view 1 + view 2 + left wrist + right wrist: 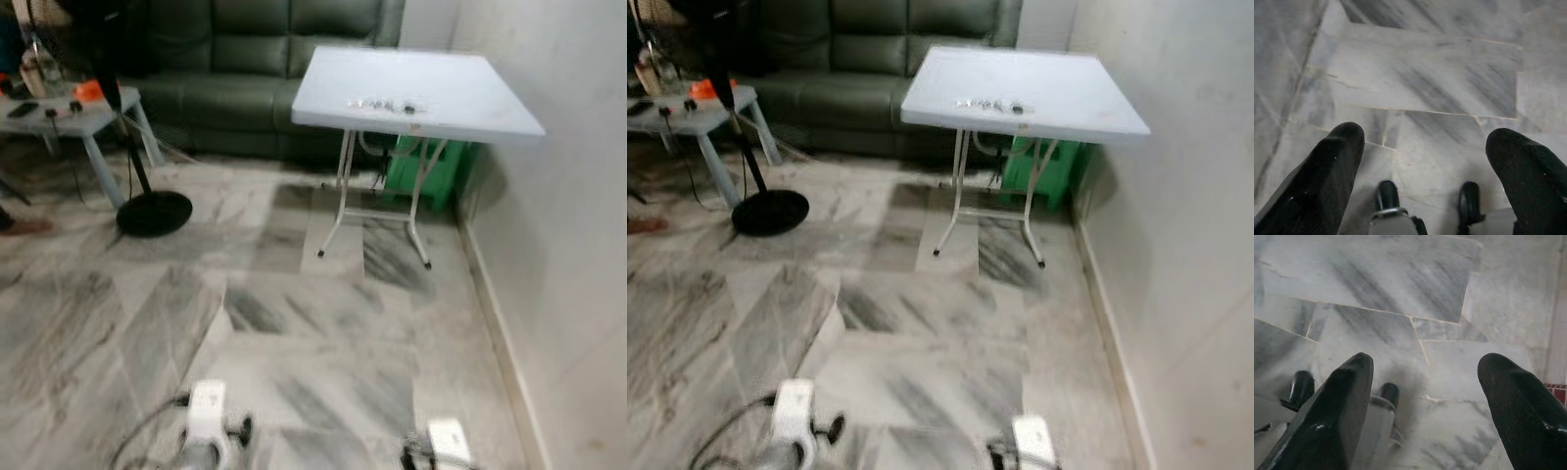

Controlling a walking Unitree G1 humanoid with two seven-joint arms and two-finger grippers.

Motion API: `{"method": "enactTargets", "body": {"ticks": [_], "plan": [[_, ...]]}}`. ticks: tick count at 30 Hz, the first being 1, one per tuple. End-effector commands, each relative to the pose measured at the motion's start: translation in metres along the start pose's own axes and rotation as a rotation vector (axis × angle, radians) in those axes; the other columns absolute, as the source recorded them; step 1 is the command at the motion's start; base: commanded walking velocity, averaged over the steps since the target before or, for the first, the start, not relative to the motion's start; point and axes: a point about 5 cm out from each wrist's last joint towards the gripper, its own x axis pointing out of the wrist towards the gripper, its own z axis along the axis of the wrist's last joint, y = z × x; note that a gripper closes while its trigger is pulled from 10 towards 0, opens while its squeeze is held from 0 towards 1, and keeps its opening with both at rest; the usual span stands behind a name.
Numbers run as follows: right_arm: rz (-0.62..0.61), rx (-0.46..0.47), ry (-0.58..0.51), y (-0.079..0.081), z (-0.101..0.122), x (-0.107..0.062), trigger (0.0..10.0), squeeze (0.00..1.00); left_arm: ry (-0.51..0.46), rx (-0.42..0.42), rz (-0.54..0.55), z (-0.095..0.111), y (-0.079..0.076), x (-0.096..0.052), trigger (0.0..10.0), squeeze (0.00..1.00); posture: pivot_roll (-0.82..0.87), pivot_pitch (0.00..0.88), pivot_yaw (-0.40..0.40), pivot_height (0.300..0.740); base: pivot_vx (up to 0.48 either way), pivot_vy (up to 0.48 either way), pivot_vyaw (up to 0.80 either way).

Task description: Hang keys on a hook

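Observation:
A bunch of keys [383, 105] lies near the front edge of a white folding table [460, 93] standing against the right wall, a few steps ahead of me. Both arms hang low by my sides. My left gripper [1425, 147] is open, its two black fingers spread wide over the marble floor. My right gripper [1425, 374] is also open over the floor, holding nothing. The arm ends [206, 411] show at the bottom of the eye views. I cannot make out a hook.
A dark green sofa [245, 59] stands behind the table. A standing fan with a round black base [154, 211] and a low grey side table [73, 117] with small items are at the left. A green crate [421, 171] sits under the white table. The wall [568, 245] runs along the right.

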Motion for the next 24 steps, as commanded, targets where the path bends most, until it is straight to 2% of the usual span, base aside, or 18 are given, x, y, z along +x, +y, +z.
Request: {"method": "enactTargets", "body": {"ticks": [1, 10, 12, 15, 19, 20, 24], "plan": [[0.008, -0.007, -0.019, 0.002, 0.006, 0.002, 10.0, 0.00, -0.006, 0.010, 0.015, 0.003, 0.005, 0.000, 10.0, 0.00, -0.01, 0.000, -0.059, 0.740, 0.000, 0.000, 0.00], [0.011, -0.021, -0.033, 0.004, 0.009, 0.003, 10.0, 0.00, -0.032, 0.008, 0.015, 0.007, 0.007, 0.000, 10.0, 0.00, 0.00, 0.000, -0.057, 0.740, 0.000, 0.000, 0.00], [0.014, -0.024, -0.073, 0.004, 0.018, 0.004, 10.0, 0.00, -0.075, -0.027, 0.004, 0.018, 0.006, 0.002, 10.0, 0.00, 0.00, 0.000, -0.056, 0.740, 0.000, 0.000, 0.00], [0.015, -0.023, -0.107, 0.004, 0.025, 0.006, 10.0, 0.00, -0.104, -0.036, -0.009, 0.026, 0.005, 0.004, 10.0, 0.00, 0.00, 0.000, -0.054, 0.740, 0.000, 0.000, 0.00], [0.029, -0.001, -0.241, 0.005, 0.055, 0.009, 10.0, 0.00, -0.190, -0.079, -0.033, 0.047, 0.004, 0.006, 10.0, 0.00, 0.00, 0.000, -0.051, 0.740, 0.000, 0.000, 0.00], [0.042, 0.011, -0.310, 0.006, 0.070, 0.010, 10.0, 0.00, -0.233, -0.080, -0.042, 0.058, 0.003, 0.007, 10.0, 0.00, -0.01, 0.000, -0.050, 0.740, 0.000, 0.000, 0.00], [0.051, 0.018, -0.460, 0.006, 0.101, 0.009, 10.0, 0.00, -0.356, -0.050, -0.065, 0.085, 0.003, 0.006, 10.0, 0.00, -0.01, 0.000, -0.047, 0.740, 0.000, 0.000, 0.00]]}}
